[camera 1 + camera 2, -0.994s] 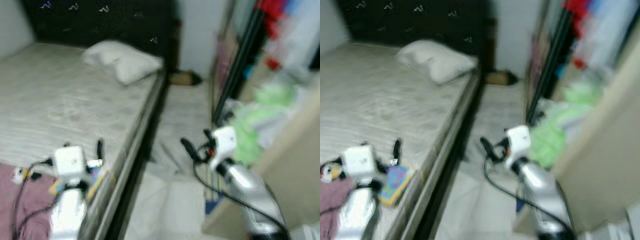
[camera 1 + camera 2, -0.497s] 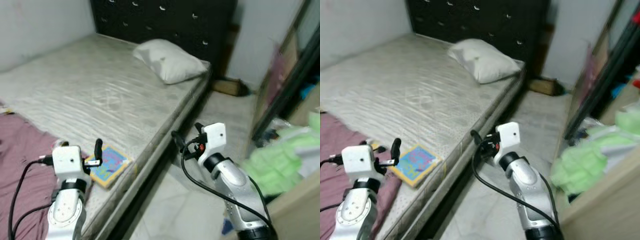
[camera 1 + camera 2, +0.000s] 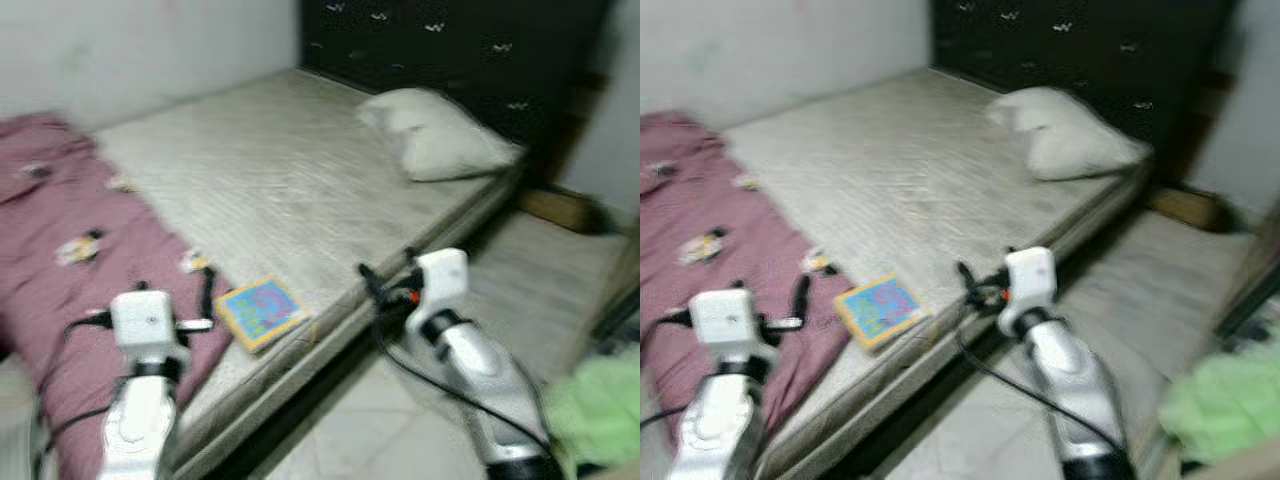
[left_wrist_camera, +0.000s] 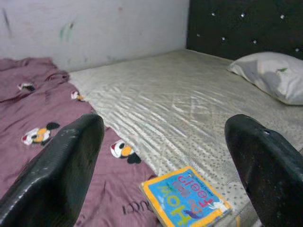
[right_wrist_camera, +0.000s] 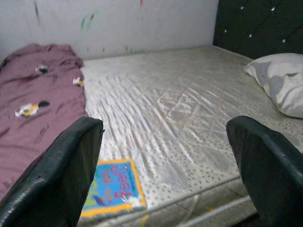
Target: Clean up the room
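The head views are smeared with motion blur, so fine detail is lost; a bed (image 3: pixel 300 190) with a bare pale mattress runs from the near edge up to a dark studded headboard (image 3: pixel 450 40); a white pillow (image 3: pixel 440 135) lies at the head end near the bed's outer edge; a maroon blanket (image 4: pixel 42 123) printed with small cartoon figures is spread across the foot end from the wall down to the near corner, its lower part cut off by the frame; a colourful children's book (image 4: pixel 187 198) lies flat at the bed's near outer edge, just beside the blanket's hem, its cover lettering too small to read surely; the left pincer (image 4: pixel 165 161) hovers above the blanket at the near corner, fingers spread wide, the book showing between them in the wrist view and untouched; the right pincer (image 5: pixel 165 165) hangs off the outer edge of the bed above the floor (image 3: pixel 560 270), fingers likewise spread wide and holding nothing; a green heap (image 3: pixel 595 415) at the far right is blurred and cropped, so what it is cannot be made out.
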Robot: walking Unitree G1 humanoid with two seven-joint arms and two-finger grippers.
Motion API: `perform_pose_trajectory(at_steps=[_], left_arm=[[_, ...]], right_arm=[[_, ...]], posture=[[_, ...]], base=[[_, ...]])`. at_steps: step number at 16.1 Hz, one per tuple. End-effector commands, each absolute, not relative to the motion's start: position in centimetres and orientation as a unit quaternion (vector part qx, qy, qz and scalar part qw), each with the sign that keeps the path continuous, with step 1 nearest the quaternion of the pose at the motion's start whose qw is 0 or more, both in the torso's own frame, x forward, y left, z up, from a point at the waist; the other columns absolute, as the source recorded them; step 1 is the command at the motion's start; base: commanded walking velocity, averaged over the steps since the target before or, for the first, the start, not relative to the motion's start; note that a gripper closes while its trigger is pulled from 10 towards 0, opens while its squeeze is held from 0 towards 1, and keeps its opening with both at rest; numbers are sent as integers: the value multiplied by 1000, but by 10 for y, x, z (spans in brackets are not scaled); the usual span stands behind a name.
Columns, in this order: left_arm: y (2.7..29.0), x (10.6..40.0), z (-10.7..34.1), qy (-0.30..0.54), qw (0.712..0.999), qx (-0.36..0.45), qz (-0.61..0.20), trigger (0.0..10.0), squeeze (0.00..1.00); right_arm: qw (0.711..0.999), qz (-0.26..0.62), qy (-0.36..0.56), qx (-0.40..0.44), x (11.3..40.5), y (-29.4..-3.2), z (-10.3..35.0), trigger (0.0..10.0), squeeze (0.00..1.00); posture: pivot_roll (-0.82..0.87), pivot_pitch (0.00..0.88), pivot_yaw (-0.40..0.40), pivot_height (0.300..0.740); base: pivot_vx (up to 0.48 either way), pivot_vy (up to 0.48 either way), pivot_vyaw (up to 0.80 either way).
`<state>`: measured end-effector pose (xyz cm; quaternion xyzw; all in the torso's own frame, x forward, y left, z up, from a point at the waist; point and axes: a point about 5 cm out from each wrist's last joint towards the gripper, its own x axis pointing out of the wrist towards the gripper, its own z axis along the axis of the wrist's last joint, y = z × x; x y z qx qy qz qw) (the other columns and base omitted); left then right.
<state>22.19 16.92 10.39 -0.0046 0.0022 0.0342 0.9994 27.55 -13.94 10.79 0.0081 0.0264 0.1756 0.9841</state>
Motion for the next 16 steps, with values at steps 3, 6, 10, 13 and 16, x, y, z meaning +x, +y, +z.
perform_pose_trajectory(at_steps=[3, 6, 10, 13, 16], left_arm=[[175, 222, 105, 0, 999, 1, 37, 10000, 0], [175, 223, 106, -2, 999, 0, 36, 10000, 0], [175, 223, 107, -3, 999, 2, 36, 10000, 0], [173, 225, 107, -4, 999, 2, 34, 10000, 0], [172, 225, 107, -6, 1000, -2, 29, 10000, 0]], right_arm=[[983, 181, 12, 9, 280, -134, 114, 10000, 0], [984, 180, 13, 9, 279, -133, 112, 10000, 0], [985, 174, 14, 7, 278, -136, 110, 10000, 0], [987, 161, 12, 4, 278, -138, 109, 10000, 0], [988, 155, 9, 2, 279, -140, 110, 10000, 0]], posture=[[-49, 0, -38, 740], [-48, 0, -37, 740], [-52, 0, -31, 740], [-52, 0, -34, 740], [-54, 0, -35, 740]], base=[[0, 0, 800], [0, 0, 800], [0, 0, 800], [0, 0, 800], [0, 0, 715]])
